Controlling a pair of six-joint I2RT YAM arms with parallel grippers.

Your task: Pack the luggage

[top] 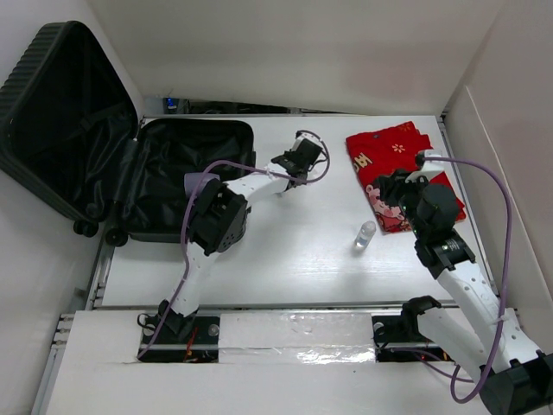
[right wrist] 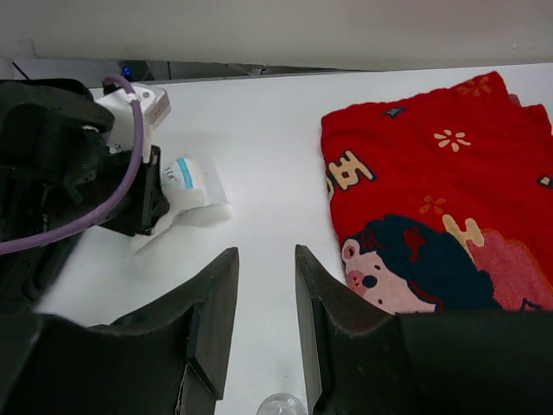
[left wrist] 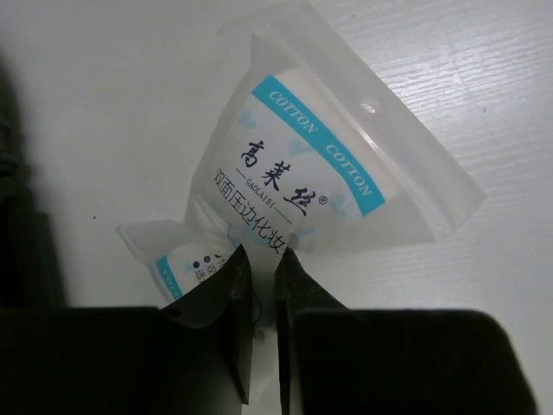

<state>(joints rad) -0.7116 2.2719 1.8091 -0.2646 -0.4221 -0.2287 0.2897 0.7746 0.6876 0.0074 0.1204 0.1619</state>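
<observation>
White tabletop [top: 302,251]: left fingers [left wrist: 226,303] pinch cotton packet [left wrist: 320,164] beside the luggage [top: 52,130]; right fingers [right wrist: 207,320] spread, farther off.

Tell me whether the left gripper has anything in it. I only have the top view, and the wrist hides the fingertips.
Observer: Yes. The left wrist camera shows the left gripper shut on the bottom edge of a clear plastic pouch with "COTTON" printed on a blue band.
Operator: And the right gripper, is it carrying anything?
Observer: No. The right wrist camera shows the right gripper open with nothing between its jaws, just beside the red cloth.
</observation>
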